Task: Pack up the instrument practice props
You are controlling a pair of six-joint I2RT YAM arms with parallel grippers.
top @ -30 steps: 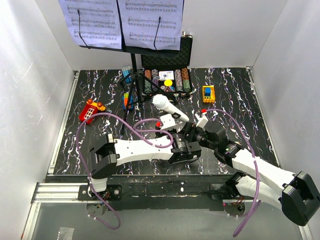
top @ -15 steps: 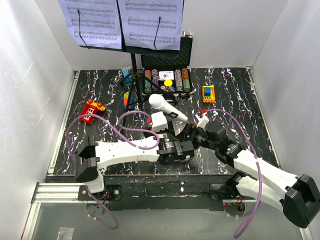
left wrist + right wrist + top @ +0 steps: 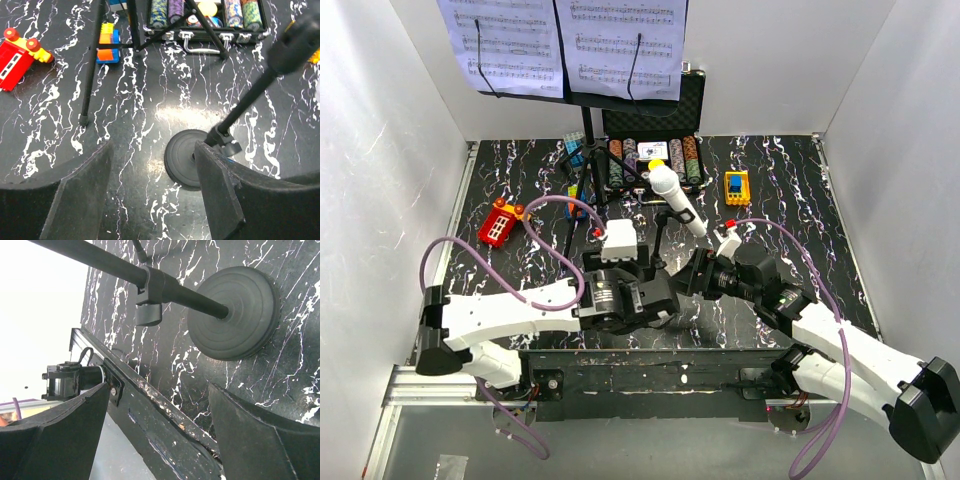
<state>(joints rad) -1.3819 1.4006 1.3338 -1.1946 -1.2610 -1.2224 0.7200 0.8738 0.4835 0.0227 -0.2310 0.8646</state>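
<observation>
The white microphone (image 3: 675, 198) sits on a black pole (image 3: 250, 102) with a round base (image 3: 187, 157) that rests on the table. My left gripper (image 3: 645, 272) is open and empty, and the base lies just beyond its right finger (image 3: 220, 190). My right gripper (image 3: 700, 272) is open and empty, with the base (image 3: 232, 312) a little ahead of it. The black tripod music stand (image 3: 586, 150) stands at the back left and holds two white sheet-music pages (image 3: 620, 45). One tripod leg (image 3: 92, 65) reaches down ahead of my left gripper (image 3: 154, 150).
An open black case of poker chips (image 3: 655, 150) stands at the back. Toy blocks lie around: a red one (image 3: 498, 222) at the left, a blue-orange one (image 3: 575, 195) by the tripod, a yellow one (image 3: 736, 186) at the right. The table's front rail (image 3: 150, 405) runs under my right gripper (image 3: 159, 390).
The microphone has swung up toward the back and right. My left wrist has drawn back left and its elbow has swung out left. My right gripper has barely moved.
</observation>
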